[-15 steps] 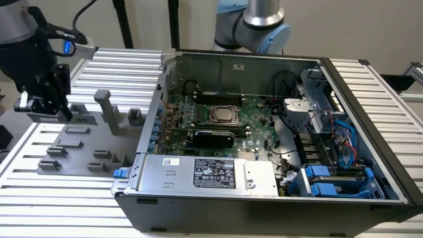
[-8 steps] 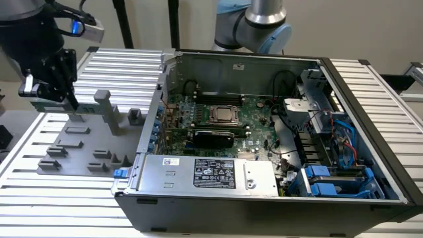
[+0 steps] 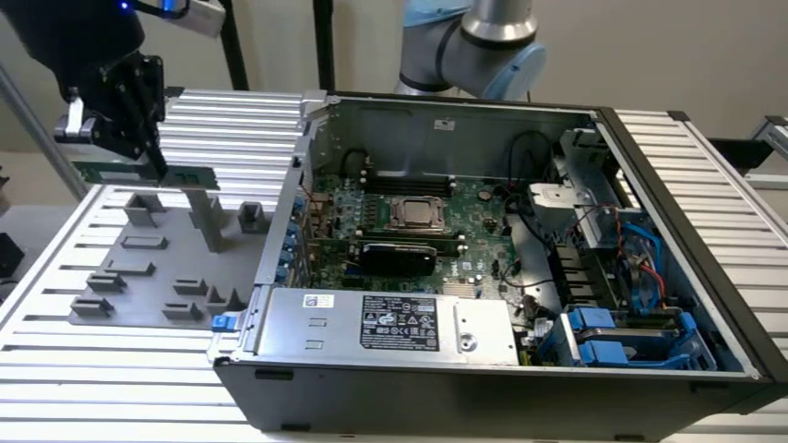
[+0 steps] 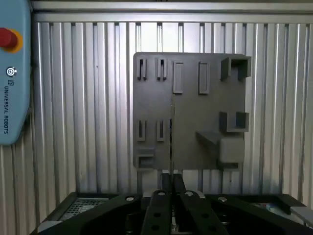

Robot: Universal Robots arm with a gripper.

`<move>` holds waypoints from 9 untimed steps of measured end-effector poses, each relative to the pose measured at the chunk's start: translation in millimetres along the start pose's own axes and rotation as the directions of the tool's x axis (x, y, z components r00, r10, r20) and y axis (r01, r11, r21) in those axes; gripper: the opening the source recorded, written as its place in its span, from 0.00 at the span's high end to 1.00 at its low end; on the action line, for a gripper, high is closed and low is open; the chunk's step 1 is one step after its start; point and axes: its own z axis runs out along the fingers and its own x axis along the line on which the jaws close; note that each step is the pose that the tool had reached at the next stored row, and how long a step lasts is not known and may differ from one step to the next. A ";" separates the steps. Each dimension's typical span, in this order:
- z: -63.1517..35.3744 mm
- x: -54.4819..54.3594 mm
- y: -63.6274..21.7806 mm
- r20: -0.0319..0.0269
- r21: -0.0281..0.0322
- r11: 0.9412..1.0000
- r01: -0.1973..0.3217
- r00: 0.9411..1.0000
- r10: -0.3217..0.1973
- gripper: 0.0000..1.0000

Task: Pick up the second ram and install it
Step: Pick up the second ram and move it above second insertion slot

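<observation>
Above the grey tray [image 3: 148, 277], I see the fingers [image 4: 159, 208] clamped, apparently, on the second ram [image 3: 185, 175].

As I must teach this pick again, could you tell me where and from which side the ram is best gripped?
Probably mid-length on the upper long edge of the ram, coming from above and pinching its two flat faces: it is thin and hangs on edge, level, over the tray, as the gripper holds it now.
</observation>
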 end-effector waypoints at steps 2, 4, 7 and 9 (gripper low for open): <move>-9.0 -0.3 -8.9 0.001 0.000 1.000 0.000 1.000 0.000 1.00; -18.0 -0.6 -17.8 0.002 -0.001 1.000 0.000 1.000 0.000 1.00; -31.1 -1.0 -31.6 0.002 -0.003 1.000 0.000 1.000 0.000 1.00; -34.8 -1.3 -40.8 0.002 -0.003 1.000 0.000 1.000 0.000 1.00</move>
